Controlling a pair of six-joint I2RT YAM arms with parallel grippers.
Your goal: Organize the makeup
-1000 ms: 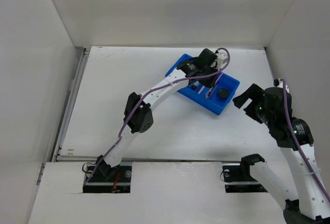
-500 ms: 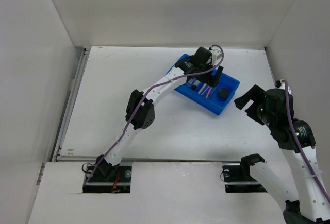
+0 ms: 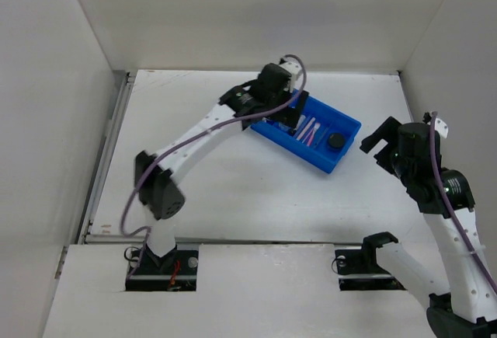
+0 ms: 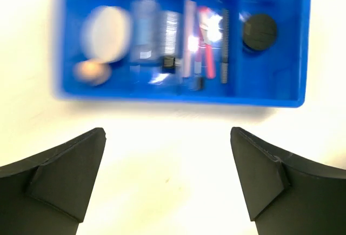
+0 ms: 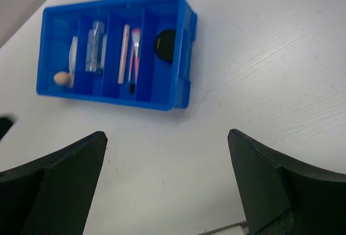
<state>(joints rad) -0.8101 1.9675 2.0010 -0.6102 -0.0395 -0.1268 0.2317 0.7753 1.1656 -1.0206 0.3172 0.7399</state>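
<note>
Blue tray of makeup, ahead of left pincer and right pincer — both spread wide.

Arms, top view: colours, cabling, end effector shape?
Left arm and right arm match: white links, bulky black joint housings, a purple cable along each. Left end effector and right end effector are matte black, each with two broad wedge-shaped fingers. Small markings visible on the joint housings.
</note>
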